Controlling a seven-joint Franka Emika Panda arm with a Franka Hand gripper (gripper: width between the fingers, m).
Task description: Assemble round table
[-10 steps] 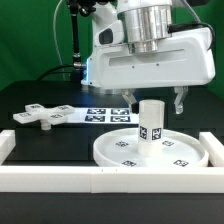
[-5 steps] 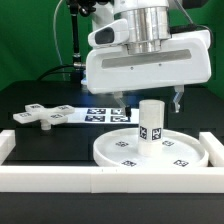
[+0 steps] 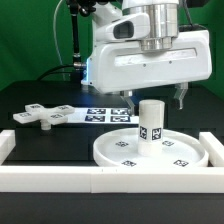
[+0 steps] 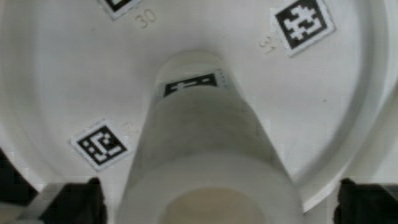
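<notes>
The large round disc (image 3: 150, 152) lies flat on the black table, tags up. The short cylindrical leg (image 3: 151, 122) stands upright at its centre. My gripper (image 3: 153, 98) hangs just above the leg's top, open, with one finger on each side and not touching it. In the wrist view the leg (image 4: 214, 140) rises from the disc (image 4: 107, 60) toward the camera, between the dark fingertips (image 4: 75, 200) of my gripper (image 4: 226, 205). The flat cross-shaped base (image 3: 42, 115) lies on the table at the exterior view's left.
The marker board (image 3: 100, 113) lies behind the disc. Long white border rails run along the front (image 3: 100, 181), with ends at the exterior view's left (image 3: 6, 146) and right (image 3: 214, 148). A green backdrop stands behind.
My gripper turned at the wrist, staying over the leg. The leg, disc and base have not moved.
</notes>
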